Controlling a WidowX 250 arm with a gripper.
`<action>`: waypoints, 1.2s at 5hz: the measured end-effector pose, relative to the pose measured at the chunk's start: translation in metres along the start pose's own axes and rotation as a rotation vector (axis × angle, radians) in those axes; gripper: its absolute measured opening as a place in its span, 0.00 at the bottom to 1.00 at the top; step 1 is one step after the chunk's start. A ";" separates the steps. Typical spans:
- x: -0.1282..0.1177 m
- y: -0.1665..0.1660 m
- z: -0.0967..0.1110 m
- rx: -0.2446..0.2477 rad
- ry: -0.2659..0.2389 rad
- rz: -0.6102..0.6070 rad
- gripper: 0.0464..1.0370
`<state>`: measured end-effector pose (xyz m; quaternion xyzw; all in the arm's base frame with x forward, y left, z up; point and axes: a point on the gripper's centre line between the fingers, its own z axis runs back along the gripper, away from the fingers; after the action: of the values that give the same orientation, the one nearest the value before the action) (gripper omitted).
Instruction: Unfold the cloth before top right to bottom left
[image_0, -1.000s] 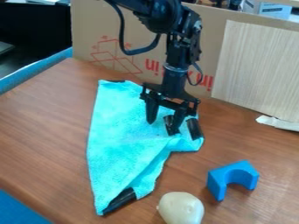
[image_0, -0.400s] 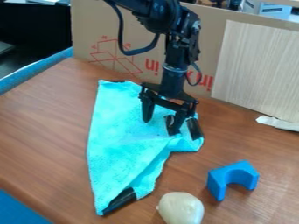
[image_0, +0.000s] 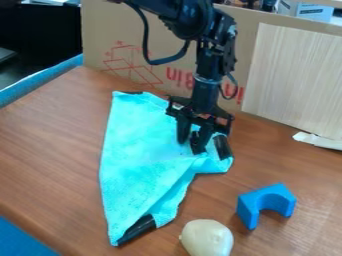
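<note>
Nearest to me, the blue-green cloth (image_0: 130, 170) comes to a point with a black patch (image_0: 137, 230) on it. A pale round lump (image_0: 207, 239) sits just beside it on the bench (image_0: 47, 145). I think it could get bumped if that end swings. A blue block (image_0: 248, 205) stands a bit farther back, to the right, and looks out of the path. By the cloth's bumpy right side, more of it looks folded over, so the job seems only part done. The top right bit probably has to come over toward the bottom left. One dark patch lies there, and the fingers (image_0: 182, 131) hang low beside it, a little apart. I can't tell if they touch the cloth. The arm (image_0: 187, 20) hangs over the far side. Behind it, a big cardboard sheet (image_0: 97, 35) stands like a wall, so there is less room that way.
</note>
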<state>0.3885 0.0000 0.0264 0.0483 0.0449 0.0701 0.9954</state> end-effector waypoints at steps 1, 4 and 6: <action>0.001 -0.001 0.000 -0.006 0.005 0.003 0.16; -0.016 0.026 0.036 -0.167 -0.029 -0.037 0.01; -0.037 0.064 0.049 -0.296 -0.035 -0.143 0.00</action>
<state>0.3476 0.0533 0.0843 -0.1010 0.0202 0.0041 0.9947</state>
